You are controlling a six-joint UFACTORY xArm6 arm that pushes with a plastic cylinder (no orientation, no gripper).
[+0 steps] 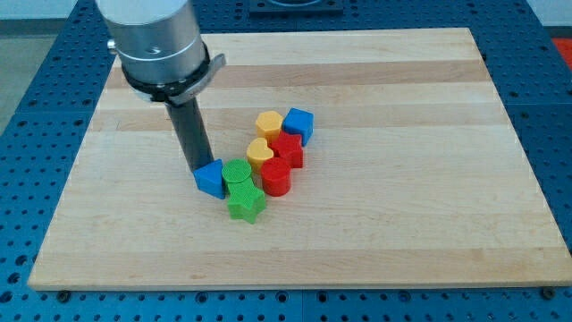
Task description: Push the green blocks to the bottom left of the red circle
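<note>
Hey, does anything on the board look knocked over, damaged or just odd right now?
Nothing stands out. The blocks sit flat in one tight cluster on the wooden board; my tip is at the blue triangle, beside the green circle and green star.

The arm ends in a broad silver-grey metal cylinder with a smooth brushed sheen and soft vertical highlights. A black collar rings its lower edge, with a small flat lug jutting out on the view's right. Below the collar hangs the rod — straight, dark grey to black, matte, far thinner than the cylinder above. A pale streak of reflected light runs down its length. My tip is the rod's plain, blunt lower end — no markings, cables or screws are discernible.
</note>
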